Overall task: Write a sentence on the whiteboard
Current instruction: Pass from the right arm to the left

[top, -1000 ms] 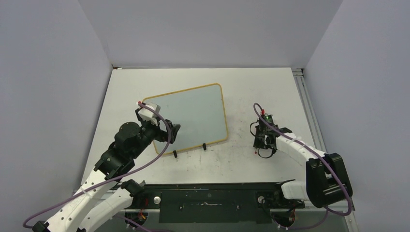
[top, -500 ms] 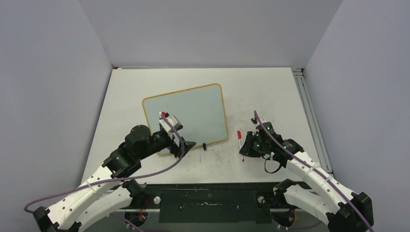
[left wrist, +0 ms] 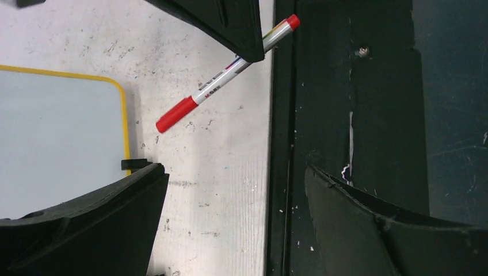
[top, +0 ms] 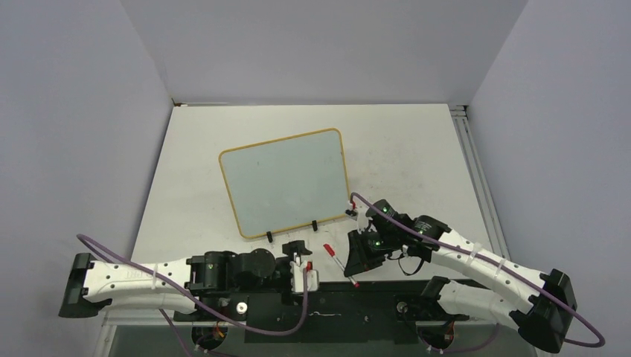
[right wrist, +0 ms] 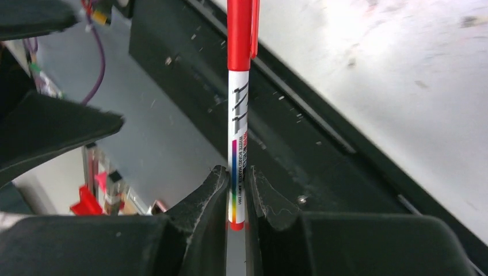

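Right arm (top: 461, 249): jaws clamped tight on the tail end of a red-capped marker (right wrist: 239, 109), cap on and pointing out toward the whiteboard (top: 286, 182). The marker sits over the near edge of the bench (top: 402, 149), right by the black base rail (top: 327, 301). Left arm (top: 149, 279): jaws spread wide with nothing between them, low over the same near edge, just left of the marker. The whiteboard is left of centre on the bench, skewed, clip feet (top: 268, 237) on its near side
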`<action>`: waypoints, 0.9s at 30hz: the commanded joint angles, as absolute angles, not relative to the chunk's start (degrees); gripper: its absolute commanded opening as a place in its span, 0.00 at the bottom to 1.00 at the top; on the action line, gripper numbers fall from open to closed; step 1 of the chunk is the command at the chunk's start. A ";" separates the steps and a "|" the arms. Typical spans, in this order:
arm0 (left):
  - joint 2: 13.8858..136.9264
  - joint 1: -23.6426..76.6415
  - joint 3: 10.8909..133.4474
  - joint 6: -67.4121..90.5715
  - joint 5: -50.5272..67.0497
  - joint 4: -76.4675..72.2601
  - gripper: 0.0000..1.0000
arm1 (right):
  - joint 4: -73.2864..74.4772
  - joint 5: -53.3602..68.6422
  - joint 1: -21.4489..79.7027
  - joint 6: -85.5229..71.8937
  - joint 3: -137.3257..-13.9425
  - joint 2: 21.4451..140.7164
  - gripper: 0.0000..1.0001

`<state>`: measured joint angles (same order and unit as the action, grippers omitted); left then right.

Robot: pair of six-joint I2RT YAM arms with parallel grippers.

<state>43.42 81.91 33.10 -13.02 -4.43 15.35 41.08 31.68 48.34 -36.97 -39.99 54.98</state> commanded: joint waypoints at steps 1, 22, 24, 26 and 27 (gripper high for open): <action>43.87 87.76 32.50 -18.36 -14.47 14.18 0.88 | 43.41 36.69 54.19 -37.95 -45.19 57.72 0.05; 52.28 90.68 33.72 -17.47 -13.27 15.91 0.60 | 43.67 41.67 61.72 -36.37 -49.46 62.56 0.05; 52.73 90.70 33.89 -17.33 -13.10 16.03 0.58 | 43.55 41.53 61.79 -36.66 -49.19 62.60 0.05; 53.22 90.70 34.20 -17.10 -13.10 16.16 0.55 | 42.79 41.80 61.74 -37.23 -48.77 62.31 0.05; 53.52 90.70 34.41 -17.06 -13.05 16.16 0.54 | 42.34 41.94 61.77 -37.58 -48.64 62.12 0.05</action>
